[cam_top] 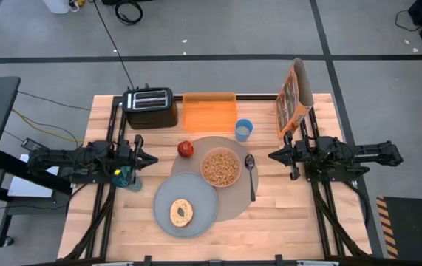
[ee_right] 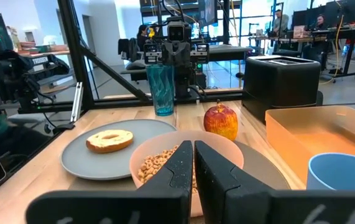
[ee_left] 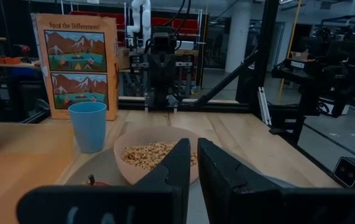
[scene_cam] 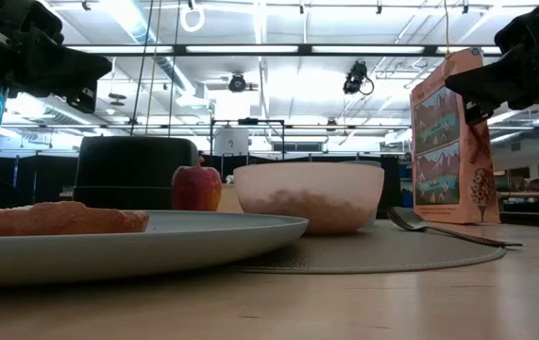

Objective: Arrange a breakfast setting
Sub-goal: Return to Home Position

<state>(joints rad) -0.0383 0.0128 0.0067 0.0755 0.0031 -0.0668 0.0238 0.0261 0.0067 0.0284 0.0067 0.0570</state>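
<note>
A round taupe mat [cam_top: 233, 201] lies mid-table. A pale pink bowl [cam_top: 204, 164] of cereal rings stands on it. A grey plate [cam_top: 163, 201] overlaps the mat's near left part and carries a bagel [cam_top: 181, 213]. A red apple [cam_top: 186, 148] sits at the mat's far left edge. A metal spoon [cam_top: 250, 174] lies on the mat to the right of the bowl. A small blue cup [cam_top: 244, 130] stands just beyond the mat. My left gripper [cam_top: 155, 157] and right gripper [cam_top: 271, 156] hover level at the two sides, both shut and holding nothing, pointing toward the setting.
A black toaster [cam_top: 150, 108] and an orange tray [cam_top: 211, 113] stand along the far edge. A cereal box [cam_top: 293, 96] stands upright at the far right. A teal glass [cam_top: 131, 179] stands under my left arm. Bare wood lies near the front right.
</note>
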